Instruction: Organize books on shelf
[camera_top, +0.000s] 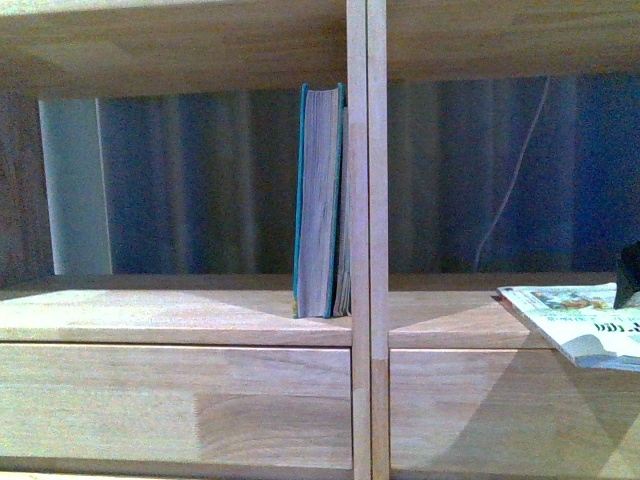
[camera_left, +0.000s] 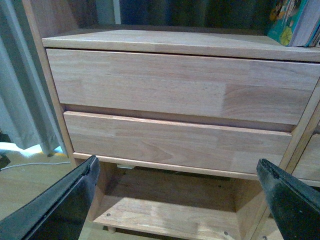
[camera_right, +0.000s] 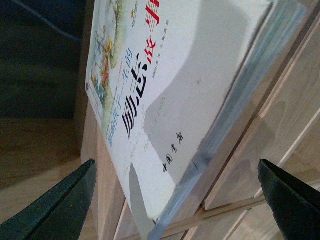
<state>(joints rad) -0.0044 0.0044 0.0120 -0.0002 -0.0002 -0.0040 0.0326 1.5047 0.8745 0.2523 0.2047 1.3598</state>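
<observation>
Books on the pale wood shelf (camera_top: 180, 315): one stands, one lies flat, and both pincers are spread wide.

The teal book (camera_top: 318, 200) stands upright in the left column, close to the double upright (camera_top: 368, 250), with what seems a thinner volume (camera_top: 344, 250) squeezed between them. This upright separates it from the white paperback (camera_top: 580, 322), which lies flat on the right column's board with its corner hanging over the drawer front (camera_top: 480, 410). A dark shape at the picture's edge sits just above the paperback; I cannot tell what it is. Behind the shelf hang dark curtains (camera_top: 200, 180) and a thin white cable (camera_top: 512, 180). The left gripper (camera_left: 176, 162) is spread open before two stacked drawers (camera_left: 175, 85) and holds nothing. The right gripper (camera_right: 175, 162) is also spread, with the paperback close in front of it and not pinched.
</observation>
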